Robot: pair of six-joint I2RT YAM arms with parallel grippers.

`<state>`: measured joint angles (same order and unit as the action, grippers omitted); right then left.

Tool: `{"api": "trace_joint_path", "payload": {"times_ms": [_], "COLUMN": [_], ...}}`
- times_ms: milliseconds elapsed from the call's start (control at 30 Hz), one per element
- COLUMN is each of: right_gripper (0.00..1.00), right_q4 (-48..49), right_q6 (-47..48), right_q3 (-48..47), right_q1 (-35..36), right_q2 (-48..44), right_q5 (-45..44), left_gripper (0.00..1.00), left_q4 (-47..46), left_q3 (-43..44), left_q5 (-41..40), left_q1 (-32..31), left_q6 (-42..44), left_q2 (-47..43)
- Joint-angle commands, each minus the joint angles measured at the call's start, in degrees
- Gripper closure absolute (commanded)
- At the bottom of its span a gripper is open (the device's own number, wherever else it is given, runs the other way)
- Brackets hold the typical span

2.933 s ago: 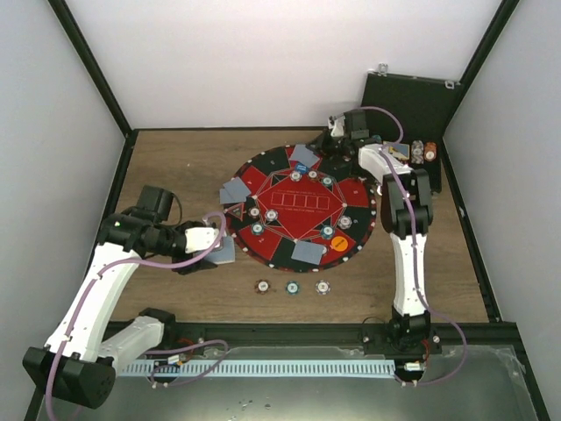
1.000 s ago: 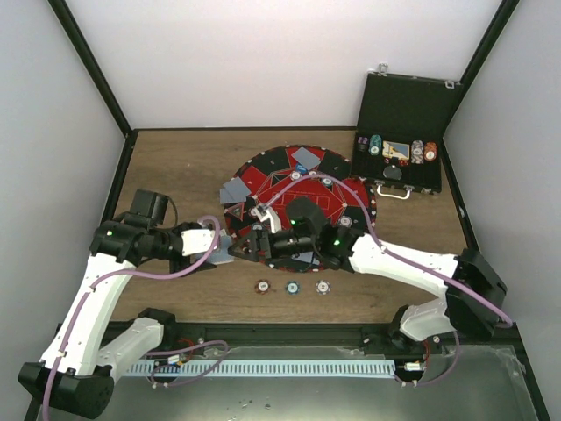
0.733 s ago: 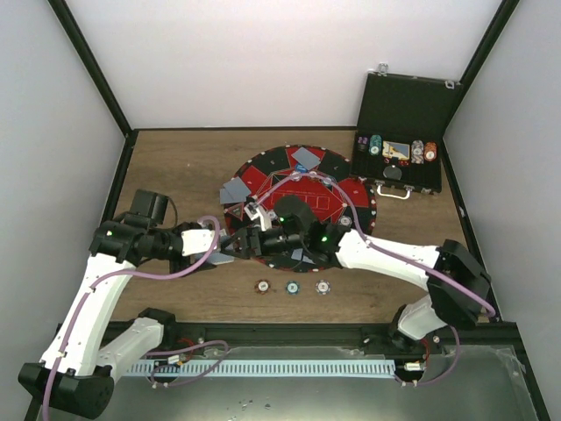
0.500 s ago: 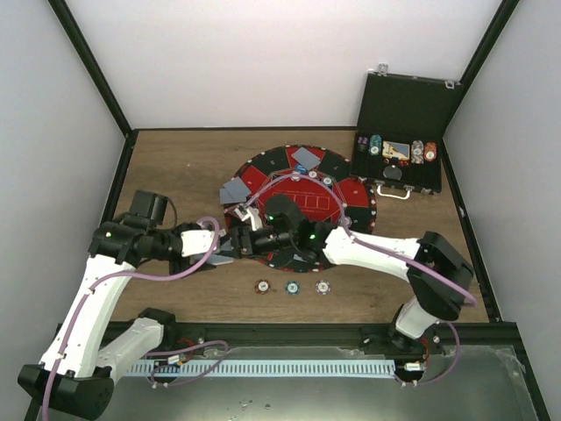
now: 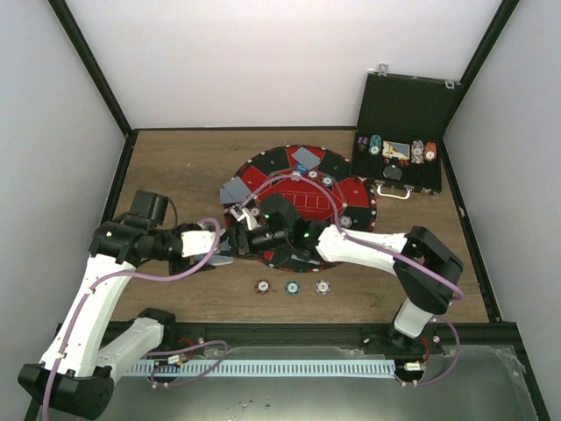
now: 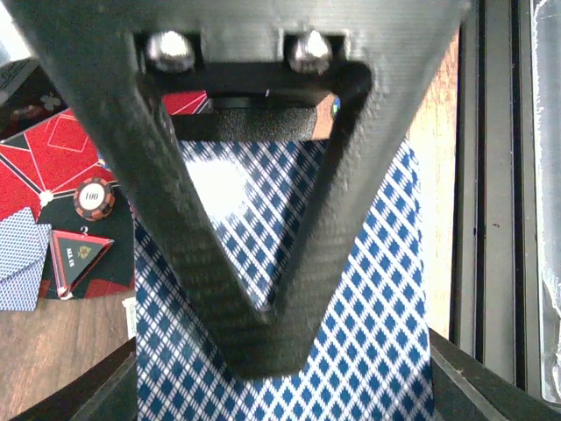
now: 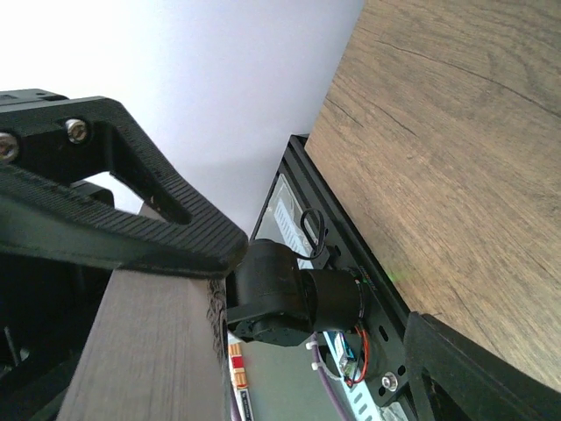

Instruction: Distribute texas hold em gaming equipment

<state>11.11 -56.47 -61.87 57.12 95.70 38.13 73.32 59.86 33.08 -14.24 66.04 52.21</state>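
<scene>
left gripper pinches blue-backed cards tight, at left edge of mat; right gripper fingers wide, top finger on cards; three chips on table near mat

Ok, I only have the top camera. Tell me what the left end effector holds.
Observer: The left end effector is shut on a deck of cards with blue diamond backs.
Operator: Now give me the right one's jaws.
Observer: The right end effector is open, jaws wide apart, a flat grey surface right under its upper finger.
Operator: Read me a chip near the left one.
Observer: A red chip marked 100, on the mat beside the deck.
</scene>
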Motion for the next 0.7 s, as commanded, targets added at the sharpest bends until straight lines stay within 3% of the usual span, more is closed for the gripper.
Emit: {"api": "trace_joint_path", "payload": {"times_ms": [0,467,667], "right_gripper": [0.25,0.42,0.66], "right_q4": [-0.72,-5.07,-6.85], "right_q6": [-0.06,1.11,1.19], "right_q3": [3.93,7.66,7.54], "right_q1": [-3.39,-5.62,-5.62], "right_q2": [-2.08,-10.38,-14.57], "right_q5": [-0.77,-2.98,-5.66], "left_gripper": [0.96,0.96,0.96], "left_q4": [0.51,0.2,0.0], "left_q3": [0.6,0.8,0.67], "left_q5": [2.16,2.54,2.51], "left_q1": [0.09,0.09,0.09], "left_q6": [0.99,0.86,0.93], "left_q2": [-0.79,-0.53,-0.68]}}
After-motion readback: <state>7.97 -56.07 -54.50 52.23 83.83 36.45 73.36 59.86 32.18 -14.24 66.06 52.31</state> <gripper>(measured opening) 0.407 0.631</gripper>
